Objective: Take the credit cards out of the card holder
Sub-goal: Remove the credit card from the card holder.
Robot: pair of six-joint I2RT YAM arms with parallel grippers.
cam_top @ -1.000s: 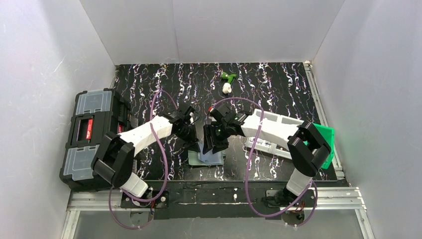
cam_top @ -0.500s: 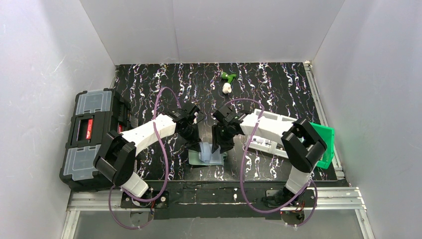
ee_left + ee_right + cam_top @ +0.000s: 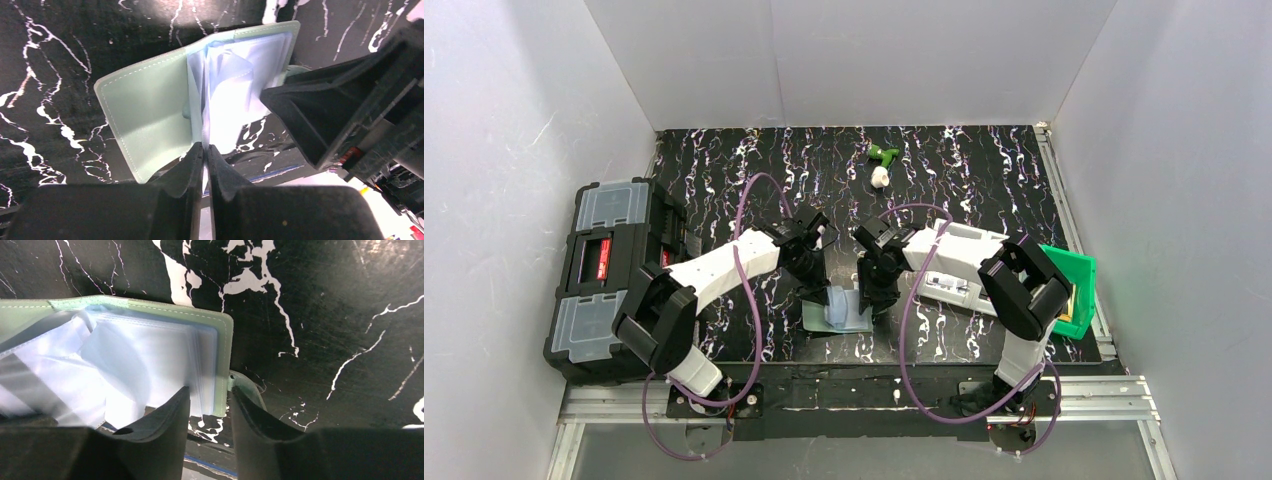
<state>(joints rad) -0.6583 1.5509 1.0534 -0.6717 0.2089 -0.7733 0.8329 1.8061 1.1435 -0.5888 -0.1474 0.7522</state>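
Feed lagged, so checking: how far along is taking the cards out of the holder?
Done: the pale green folding card holder lies open on the black marbled table. In hand: left pincer pinches a clear plastic sleeve; right pincer straddles the holder's free edge. Left: no card visibly out yet.

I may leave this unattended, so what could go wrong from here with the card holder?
One: the left gripper pinches a thin clear sleeve of the card holder. No card shows clearly there, so pulling might just tug the sleeve or drag the holder along.
Two: the right gripper straddles the holder's right edge, close to the left gripper, so the two might bump.
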